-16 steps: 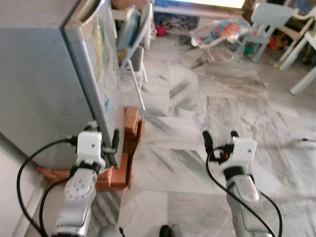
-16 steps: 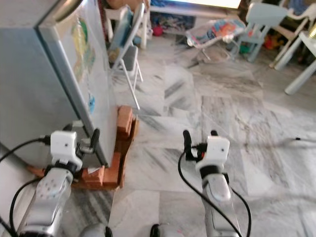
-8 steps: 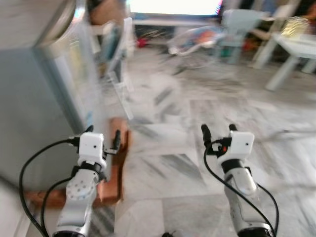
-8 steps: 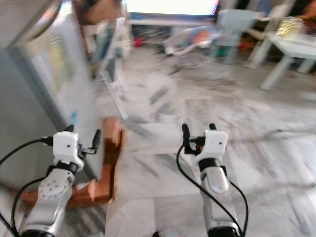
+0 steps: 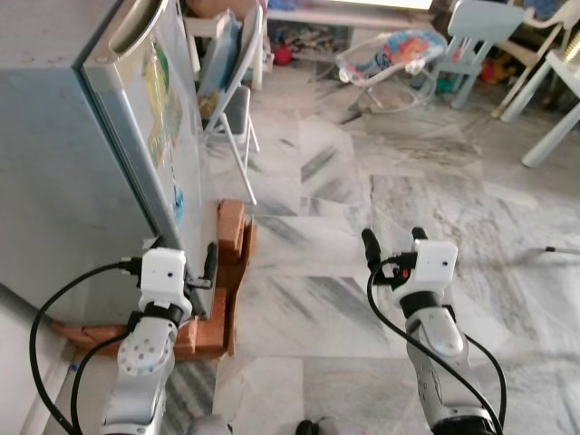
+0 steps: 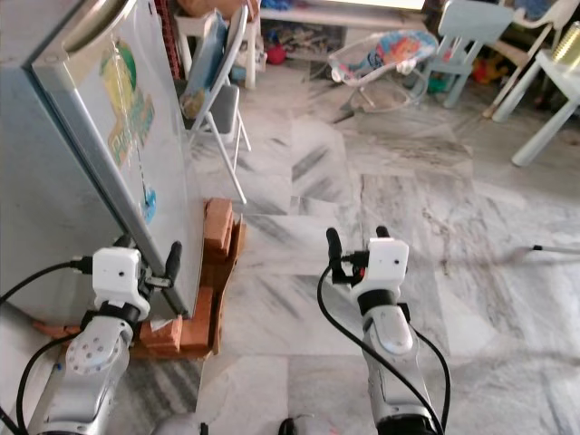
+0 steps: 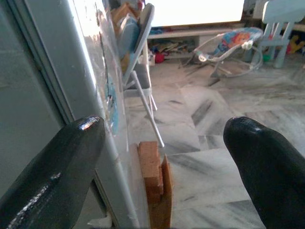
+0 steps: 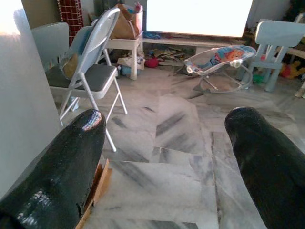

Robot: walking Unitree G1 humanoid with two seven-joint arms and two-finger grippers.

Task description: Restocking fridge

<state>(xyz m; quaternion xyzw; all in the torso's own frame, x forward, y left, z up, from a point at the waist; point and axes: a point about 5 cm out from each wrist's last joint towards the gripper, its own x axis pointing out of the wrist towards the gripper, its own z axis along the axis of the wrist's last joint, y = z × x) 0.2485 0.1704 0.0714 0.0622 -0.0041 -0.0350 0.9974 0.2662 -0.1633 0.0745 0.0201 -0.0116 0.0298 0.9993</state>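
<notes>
A grey fridge (image 5: 63, 172) stands at the left with its door (image 5: 168, 136) closed; stickers cover the door and a handle (image 5: 136, 23) runs along its top edge. My left gripper (image 5: 181, 254) is open and empty, low beside the door's bottom corner, with the fridge edge (image 7: 47, 95) running between its fingers (image 7: 71, 162) in the wrist view. Out over the marble floor, my right gripper (image 5: 393, 239) is open and holds nothing. Its fingers (image 8: 71, 157) point toward the room beyond.
Red bricks (image 5: 231, 237) and a cardboard piece prop the fridge's base. A grey folding chair (image 5: 237, 95) leans just past the fridge. Farther off are a baby bouncer (image 5: 390, 54), a pale blue child's chair (image 5: 471, 32) and a white table leg (image 5: 551, 136). Marble floor (image 5: 362, 181) spreads ahead.
The camera swung and blurred half a second ago, then settled; the fridge sits a little farther right in view. Both grippers keep the same open pose.
</notes>
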